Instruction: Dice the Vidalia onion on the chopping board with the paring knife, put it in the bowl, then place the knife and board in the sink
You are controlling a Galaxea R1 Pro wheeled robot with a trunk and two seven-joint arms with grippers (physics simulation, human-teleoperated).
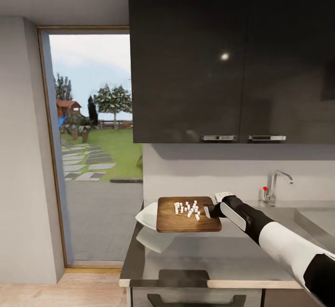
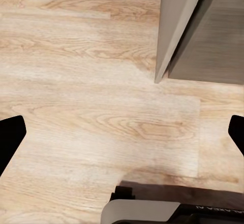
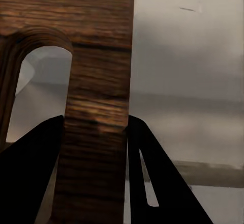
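Head view: right tool (image 1: 208, 210) holds chopping board (image 1: 186, 217) w/ diced onion (image 1: 187, 209) over bowl (image 1: 148, 216) above counter (image 1: 204, 251); next, tip it in, I reckon. Left wrist: tool (image 2: 122, 132) wide, over floor (image 2: 76, 81). Right wrist: fingers (image 3: 30, 183) clamp board's handle end.

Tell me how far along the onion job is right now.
Dicing looks done: white onion cubes sit on the board. The right gripper holds the board lifted beside the bowl, its fingers clamped by the handle slot. Left: tipping the cubes into the bowl, then knife and board into the sink.
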